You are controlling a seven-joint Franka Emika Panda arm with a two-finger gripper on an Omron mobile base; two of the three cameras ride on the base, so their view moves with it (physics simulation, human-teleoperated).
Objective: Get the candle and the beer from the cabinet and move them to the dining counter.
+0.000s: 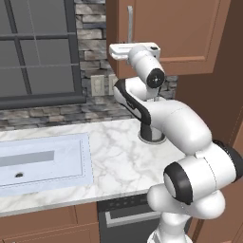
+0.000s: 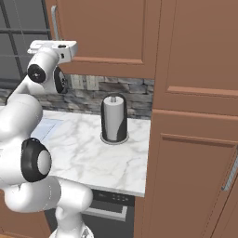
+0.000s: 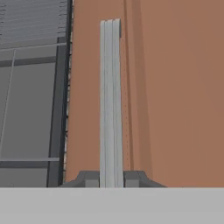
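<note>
- Closed tight on the cabinet's handle (image 3: 110,100), the claw (image 3: 111,178) has one dark fingertip on each side of the bar at its lower end, as the hand view shows.
- From the left base view, the claw (image 1: 124,51) sits at the end of a white hand raised level in front of the cabinet (image 1: 185,33), right at the foot of the handle (image 1: 129,23).
- From the right base view, the claw (image 2: 56,44) meets the same handle (image 2: 54,21) near the left edge of the cabinet (image 2: 111,28) door.
- That handle is a straight, vertical silver bar with faint lengthwise ridges, standing a little off the door face.
- That cabinet is a wall unit of flat, warm brown wood with a plain framed panel; its door is shut, so the candle and the beer cannot be seen.
- Left of the cabinet is a dark-framed window (image 1: 38,47) with grey panes.
- Below cabinet and window runs a wall of rough, stacked grey stone (image 1: 95,57) with pale switch plates set in it.
- A marble counter (image 1: 118,156), white with grey veins and smooth, holds an inset pale sink (image 1: 42,163) to the left.
- A paper towel roll (image 2: 114,118), an upright grey-and-white cylinder on a round dark base, stands on the counter below the cabinet, well under the claw.
- Tall brown wooden pantry doors (image 2: 195,116) rise at the right, flat-panelled like the cabinet.
</note>
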